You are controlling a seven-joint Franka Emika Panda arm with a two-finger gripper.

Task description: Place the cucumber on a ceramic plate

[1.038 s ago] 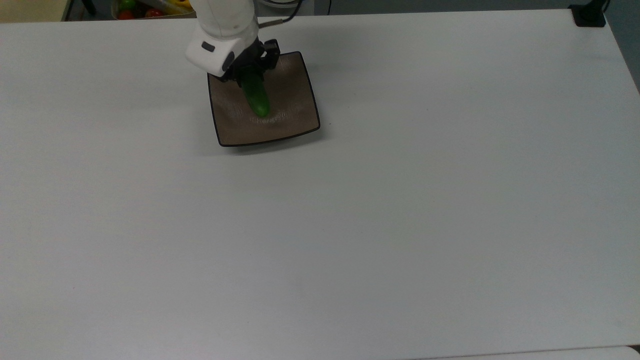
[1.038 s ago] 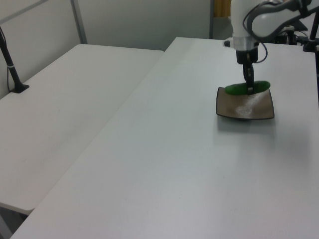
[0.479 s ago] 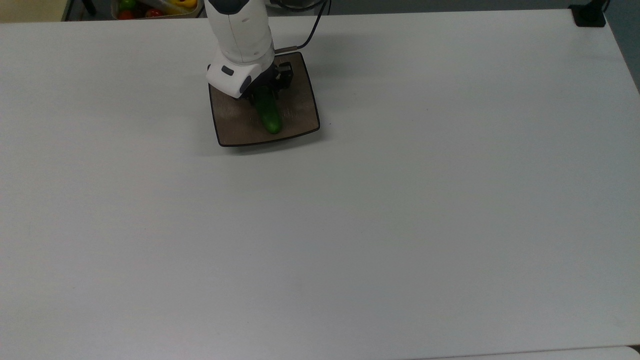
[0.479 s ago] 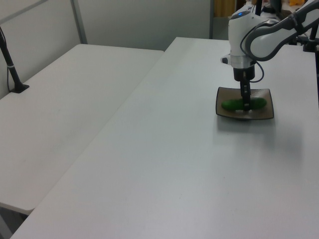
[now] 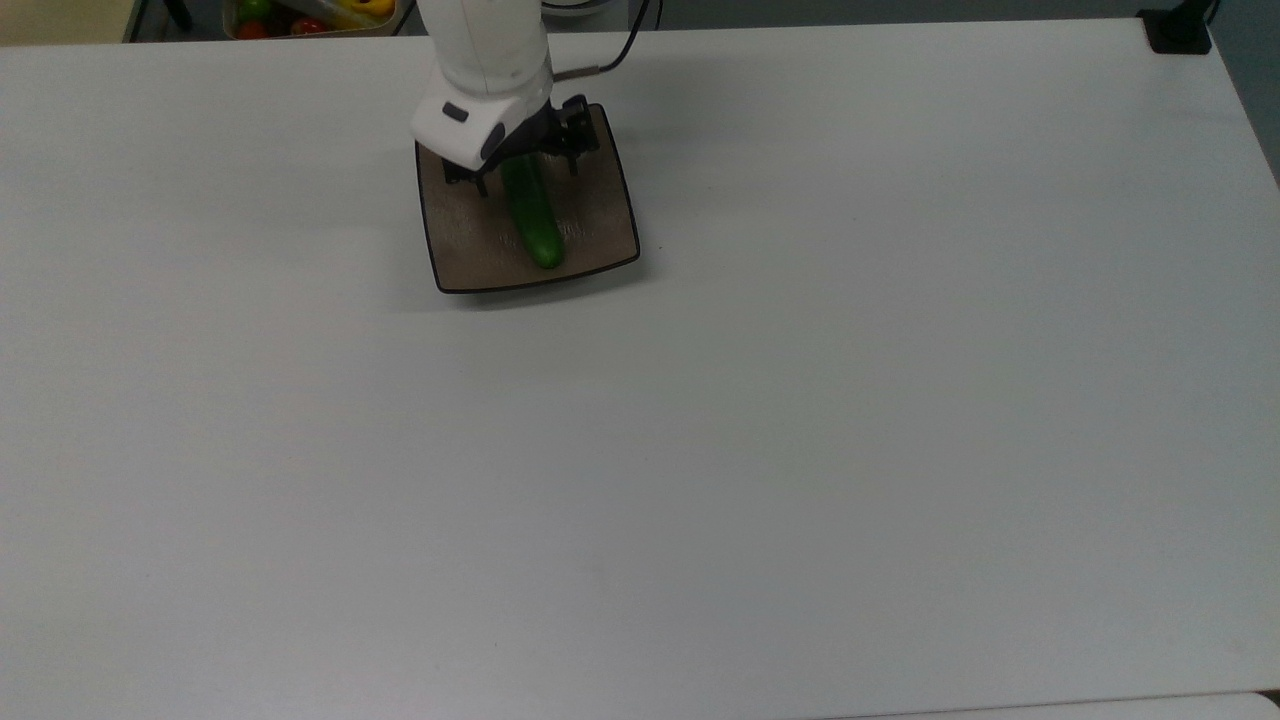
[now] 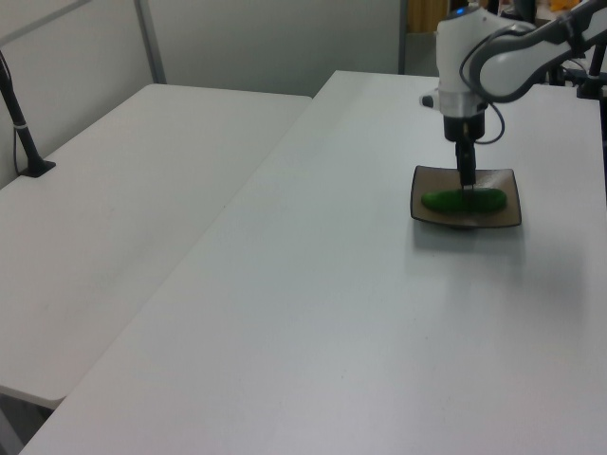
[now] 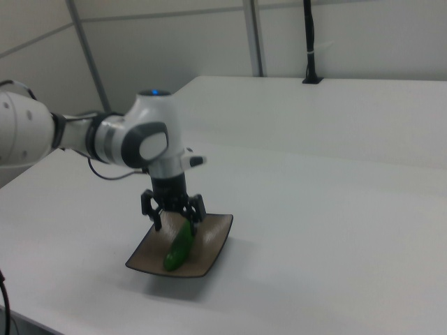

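While you look across the three views, read the scene line by line:

Cucumber: the small, smooth, dark green cucumber (image 5: 531, 218) lies flat on the plate, its length running from near the arm toward the plate's front edge in the top view; in the left view (image 6: 464, 200) it stretches across the plate from side to side.

Plate: the square, glossy brown-taupe ceramic plate (image 5: 588, 225) with a thin dark rim and upturned corners sits on the table near its far edge in the top view; in the right view (image 7: 213, 242) you see it tilted up slightly at the corners.

Gripper: the black two-finger gripper (image 5: 522, 172) on the white arm hangs over the back half of the plate, pointing down; its fingers stand apart, one on each side of the cucumber, as the right view (image 7: 177, 213) shows you plainly.

Contact: you cannot tell whether either finger touches the cucumber.

Table: the wide, pale grey table (image 5: 800, 450) carries the plate.

Background: a bin of red, green and yellow items (image 5: 300, 14) sits beyond the table's far edge at the top view's upper left.
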